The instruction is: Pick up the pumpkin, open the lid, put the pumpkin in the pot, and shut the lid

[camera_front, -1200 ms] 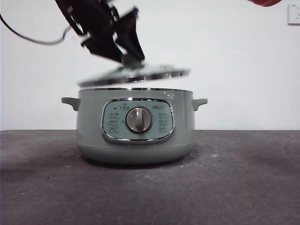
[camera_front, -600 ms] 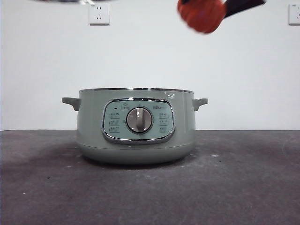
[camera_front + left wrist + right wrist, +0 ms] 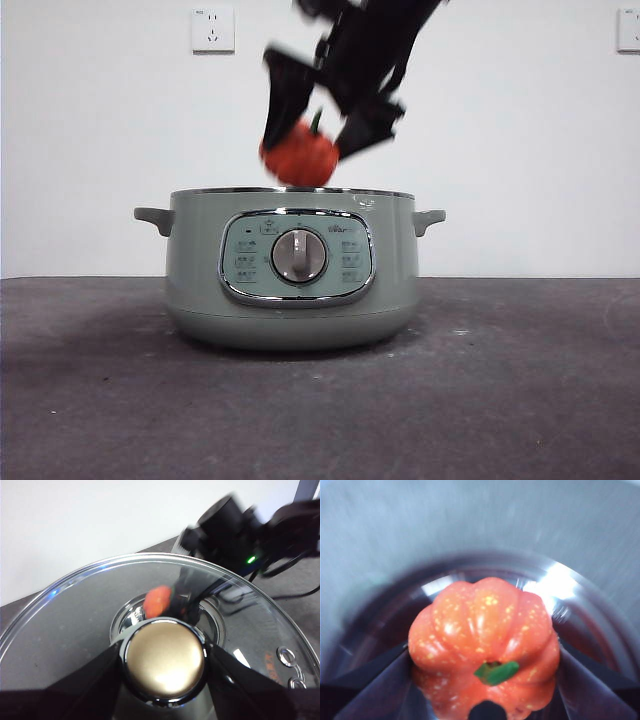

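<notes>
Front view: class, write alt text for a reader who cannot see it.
A black tool holds a small orange-red pumpkin just above the open rim of a sage-green electric pot on a dark table. The pot has no lid on it here, and a white wall is behind.

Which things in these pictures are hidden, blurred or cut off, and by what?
- Pot inside: front view, hidden by its own wall.
- Lid: left wrist view, its near edge cut off by the picture's border.
- Right pincer holding the pumpkin: front view, blurred by motion.
- Panel labels: front view, too small to read.
</notes>
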`<action>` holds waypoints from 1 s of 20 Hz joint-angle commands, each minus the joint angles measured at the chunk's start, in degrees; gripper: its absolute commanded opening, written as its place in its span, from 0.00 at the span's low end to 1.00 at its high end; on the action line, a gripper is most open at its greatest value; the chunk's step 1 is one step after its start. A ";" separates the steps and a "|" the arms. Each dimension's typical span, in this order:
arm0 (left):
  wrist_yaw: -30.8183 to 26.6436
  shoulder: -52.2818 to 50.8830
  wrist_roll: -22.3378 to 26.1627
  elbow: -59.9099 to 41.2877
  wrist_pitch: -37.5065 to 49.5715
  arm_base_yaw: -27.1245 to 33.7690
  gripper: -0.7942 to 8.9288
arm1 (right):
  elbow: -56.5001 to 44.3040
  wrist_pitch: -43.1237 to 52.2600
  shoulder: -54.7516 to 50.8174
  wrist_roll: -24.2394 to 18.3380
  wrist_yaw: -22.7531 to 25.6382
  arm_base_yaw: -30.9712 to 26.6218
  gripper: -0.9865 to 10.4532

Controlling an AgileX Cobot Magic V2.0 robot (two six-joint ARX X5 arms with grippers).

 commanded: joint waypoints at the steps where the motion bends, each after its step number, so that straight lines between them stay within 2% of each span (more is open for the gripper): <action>1: 0.59 -0.94 0.33 0.55 1.81 0.11 0.07 | 0.13 1.09 3.43 -3.21 1.92 1.44 0.08; 4: 0.61 -0.94 0.33 0.55 0.68 0.11 0.07 | 0.13 1.05 6.71 -6.01 2.89 2.54 0.08; 10: 0.79 -0.94 0.33 0.55 -0.02 0.11 0.07 | 0.13 -2.25 8.83 -6.12 5.64 3.37 0.08; 11: 0.81 -0.94 0.35 0.55 -0.13 0.11 0.07 | 0.13 -3.26 8.83 -6.03 5.51 3.37 0.12; 12: 0.81 -0.94 0.37 0.55 -0.35 0.11 0.07 | 0.13 -4.37 8.83 -5.92 5.49 3.37 0.26; 13: 0.81 -0.94 0.37 0.55 -0.39 0.11 0.07 | 0.13 -5.35 8.83 -5.84 5.51 3.43 0.49; 14: 0.81 -0.92 0.37 0.55 -0.37 0.11 0.07 | 0.13 -5.75 8.79 -4.79 5.53 3.43 0.65; 20: 0.79 -0.81 0.42 0.55 -0.28 0.11 0.07 | 0.15 -3.91 2.58 -3.98 5.81 2.97 0.66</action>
